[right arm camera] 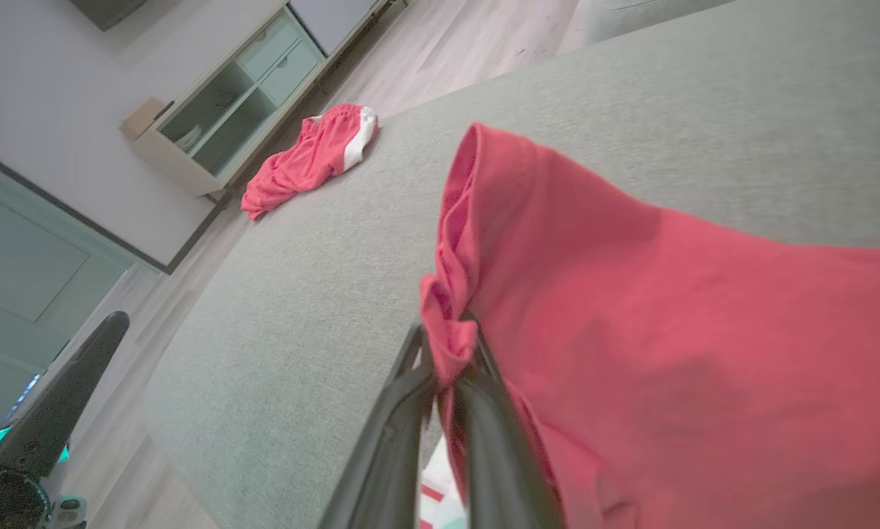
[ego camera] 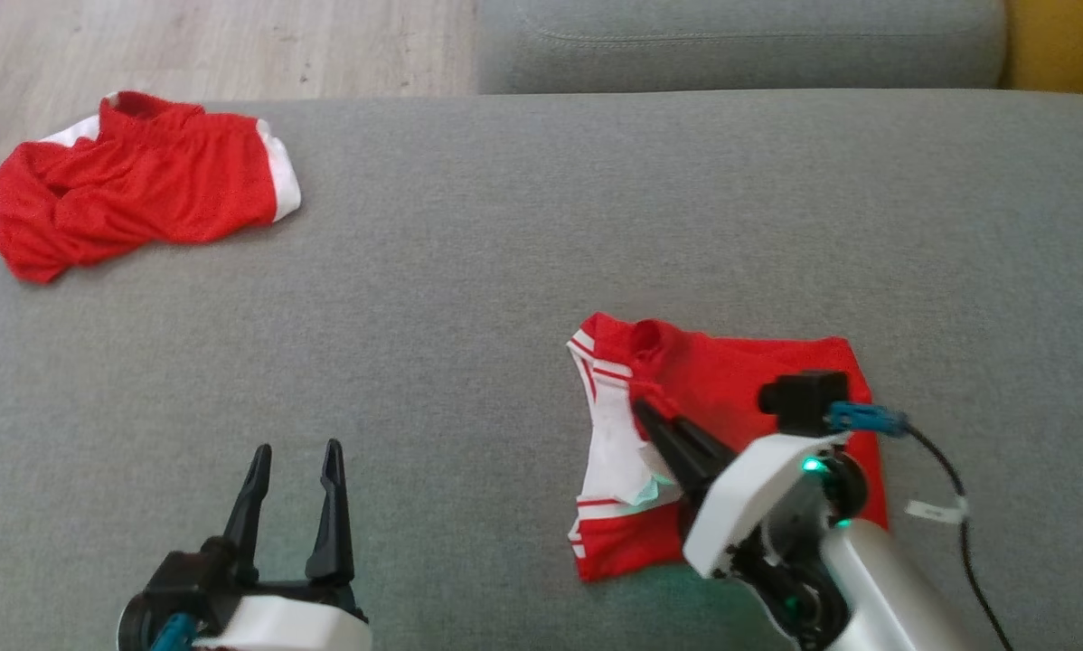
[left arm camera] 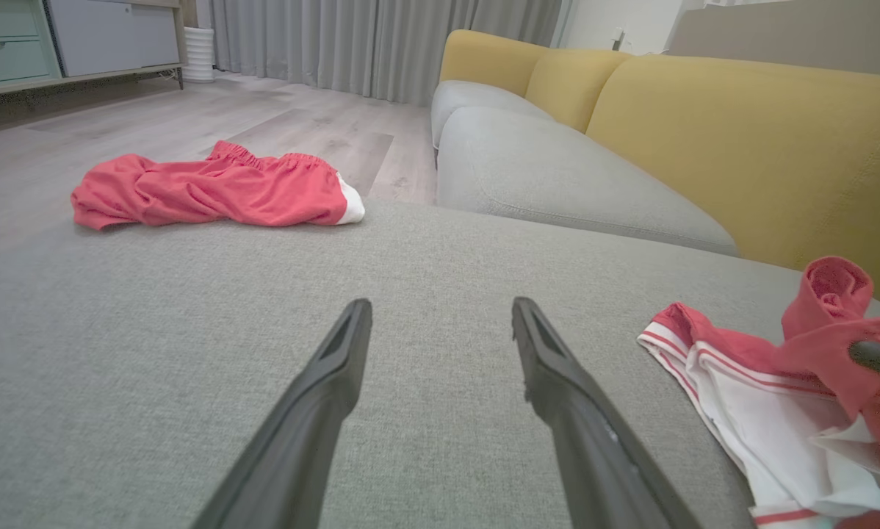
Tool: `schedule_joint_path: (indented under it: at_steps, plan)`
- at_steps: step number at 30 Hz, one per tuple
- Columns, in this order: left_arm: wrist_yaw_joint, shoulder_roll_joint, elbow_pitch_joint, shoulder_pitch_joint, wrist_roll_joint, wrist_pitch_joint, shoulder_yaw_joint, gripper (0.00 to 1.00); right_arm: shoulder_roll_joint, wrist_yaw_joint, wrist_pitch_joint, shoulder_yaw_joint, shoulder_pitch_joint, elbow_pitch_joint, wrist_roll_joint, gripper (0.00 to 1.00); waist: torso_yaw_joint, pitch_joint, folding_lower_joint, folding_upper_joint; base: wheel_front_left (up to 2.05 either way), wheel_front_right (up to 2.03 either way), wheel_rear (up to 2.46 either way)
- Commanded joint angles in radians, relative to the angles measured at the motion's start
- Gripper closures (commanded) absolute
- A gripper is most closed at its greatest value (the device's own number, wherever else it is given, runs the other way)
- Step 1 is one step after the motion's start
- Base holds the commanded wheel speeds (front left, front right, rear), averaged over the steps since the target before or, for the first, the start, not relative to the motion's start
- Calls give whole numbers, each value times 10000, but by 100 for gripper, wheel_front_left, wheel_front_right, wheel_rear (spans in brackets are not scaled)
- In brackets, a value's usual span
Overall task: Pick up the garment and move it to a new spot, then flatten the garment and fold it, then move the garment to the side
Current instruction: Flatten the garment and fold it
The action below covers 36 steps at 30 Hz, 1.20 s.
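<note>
My right gripper (ego camera: 643, 411) is clamped tight on a bunched fold of the red fabric garment with white striped trim (ego camera: 749, 380), which lies on the grey woven sofa seat (ego camera: 469, 298) beneath it. My left gripper (ego camera: 296, 457) is spread wide, empty, well to the garment's left

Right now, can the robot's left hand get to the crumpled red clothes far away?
Probably yes. The left hand is open and holds nothing, and only bare grey cushion lies between it and the crumpled red clothes. It is a long stretch, though.
</note>
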Motion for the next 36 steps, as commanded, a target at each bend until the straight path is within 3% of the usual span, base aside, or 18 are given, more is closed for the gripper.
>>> schedule_joint_path:
  at_steps: [1, 5, 7, 8, 9, 18, 23, 36]
  plan:
    - [0, 31, -217, -482, 111, -91, 299, 0, 70, 37, -165, 332, -596, -217, 79, 100, 65, 27, 0, -1, 0, 0, 0]
    - [-11, -27, -163, -514, 110, -95, 266, 0, 70, 37, -480, 763, -903, 566, 244, 100, 158, 57, 0, -1, 0, 0, 0]
    - [-14, -42, -145, -515, 109, -98, 262, 0, 71, 37, -597, 925, -1013, 905, 330, 55, 166, 67, 0, -1, 0, 0, 0]
    - [-15, -48, -137, -513, 109, -99, 263, 0, 71, 37, -645, 1022, -1063, 1033, 372, 14, 162, 70, 0, -1, 0, 0, 0]
    - [-15, -55, -127, -511, 108, -100, 264, 0, 71, 37, -696, 1122, -1105, 1127, 421, 0, 152, 71, 0, -1, 0, 0, 0]
    - [-53, -111, -63, -531, 137, -106, 173, 0, 71, 37, -1684, 1019, -1118, 969, 170, 0, -72, 39, 0, -1, 0, 0, 0]
    - [-47, -121, -57, -528, 148, -108, 145, 0, 71, 37, -2280, -54, -742, 285, -395, 0, -212, -7, 0, -1, 0, 0, 0]
    - [-153, -219, 88, -528, 189, -112, -87, 0, 72, 37, -2980, -2981, 557, -1282, -3576, 0, -432, -455, 0, -1, 0, 0, 0]
